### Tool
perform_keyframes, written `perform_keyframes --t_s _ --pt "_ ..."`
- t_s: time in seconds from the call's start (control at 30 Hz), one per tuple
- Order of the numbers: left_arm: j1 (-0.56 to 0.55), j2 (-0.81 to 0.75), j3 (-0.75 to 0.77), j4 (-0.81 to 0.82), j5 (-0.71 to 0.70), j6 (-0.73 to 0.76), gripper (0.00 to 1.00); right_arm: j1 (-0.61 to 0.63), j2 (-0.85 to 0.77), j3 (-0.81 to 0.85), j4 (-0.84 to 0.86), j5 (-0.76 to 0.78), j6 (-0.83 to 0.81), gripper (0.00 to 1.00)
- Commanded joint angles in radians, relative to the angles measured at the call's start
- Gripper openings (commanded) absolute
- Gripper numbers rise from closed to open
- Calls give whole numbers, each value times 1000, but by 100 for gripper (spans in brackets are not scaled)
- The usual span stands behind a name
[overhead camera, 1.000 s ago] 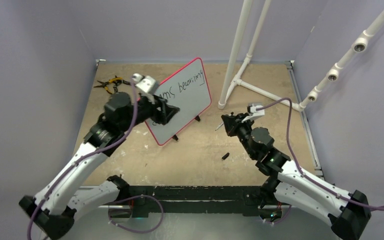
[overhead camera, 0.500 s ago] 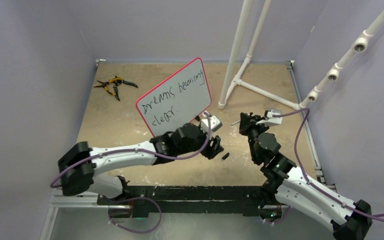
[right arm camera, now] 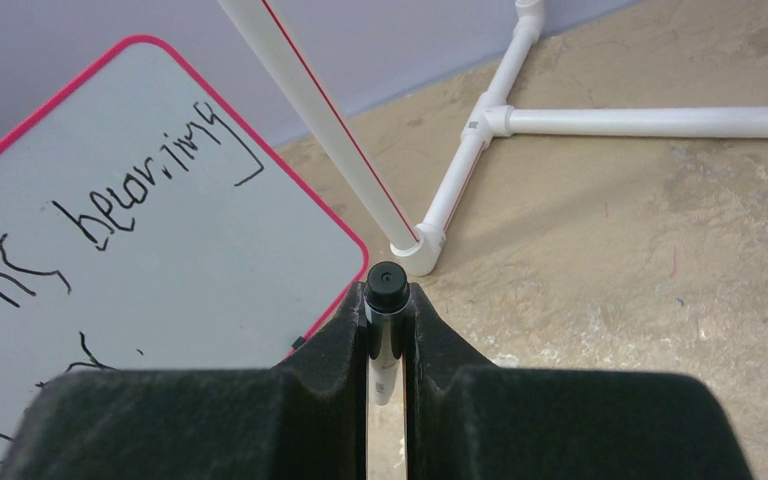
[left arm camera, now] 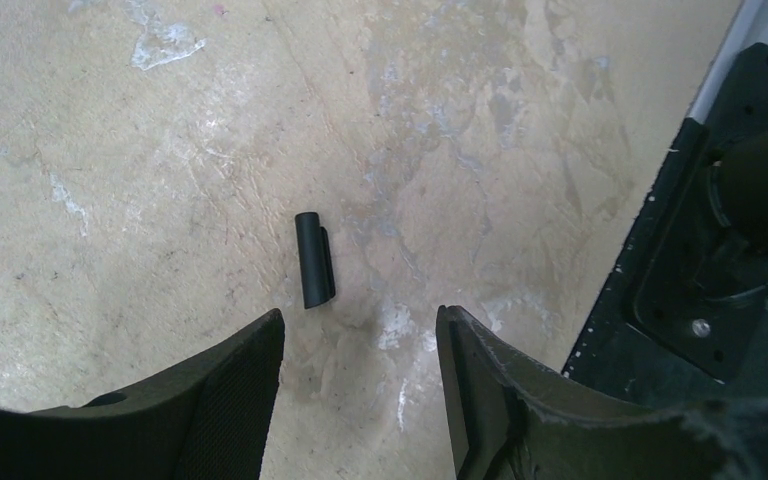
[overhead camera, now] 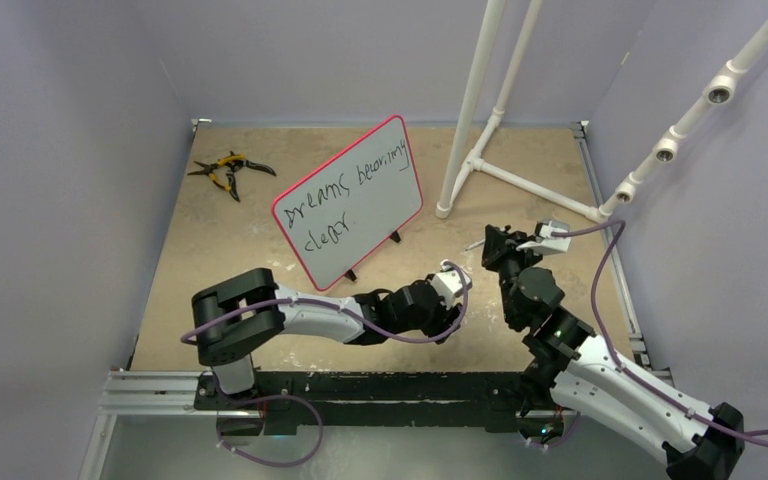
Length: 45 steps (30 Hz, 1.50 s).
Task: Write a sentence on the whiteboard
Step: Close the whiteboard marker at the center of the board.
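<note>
Standing on its feet at the back middle of the table (overhead camera: 250, 260), the whiteboard (overhead camera: 350, 205) carries the sentence (overhead camera: 355, 190) in black over two lines. The left gripper (left arm camera: 359, 318) hangs low near the front edge, jaws apart on nothing, with a black cap (left arm camera: 313, 260) lying just ahead of them. The right gripper (right arm camera: 387, 300), right of centre, is clamped on a marker (right arm camera: 387, 283). Pliers (overhead camera: 228, 168) lie by the back left corner and a pipe frame (overhead camera: 475, 100) stands back right
</note>
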Motion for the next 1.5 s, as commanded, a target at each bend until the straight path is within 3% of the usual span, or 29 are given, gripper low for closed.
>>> perform_keyframes --t_s 0.0,0.17,0.4,0.63,0.77,0.8,0.93,1.07,1.37,1.47 --pt "-15 51 59 39 -77 53 56 -2 -43 0 23 13 10 0" --pt "-16 116 88 35 -112 67 53 -2 -72 -8 21 3 9 0" --pt "-20 167 114 15 -149 93 37 -2 -72 0 8 -18 8 0" --pt "-21 190 93 42 -100 88 27 -2 -60 7 -9 -33 12 0" --pt "-23 191 73 51 -96 82 1 -2 -57 12 -27 -44 15 0" --pt "-25 175 52 72 -98 78 0 -2 -56 14 -33 -45 12 0" --pt "-25 36 -69 147 -155 59 0 -2 -77 8 -25 -95 -18 0" --pt "-25 -163 -133 81 -225 72 0 -2 -86 9 -26 -150 -12 0" --pt "-6 -634 -78 -376 -281 92 0 -4 -61 106 -26 -555 132 0" --pt "19 -766 -96 -472 -262 150 0 -4 -44 152 -49 -560 194 0"
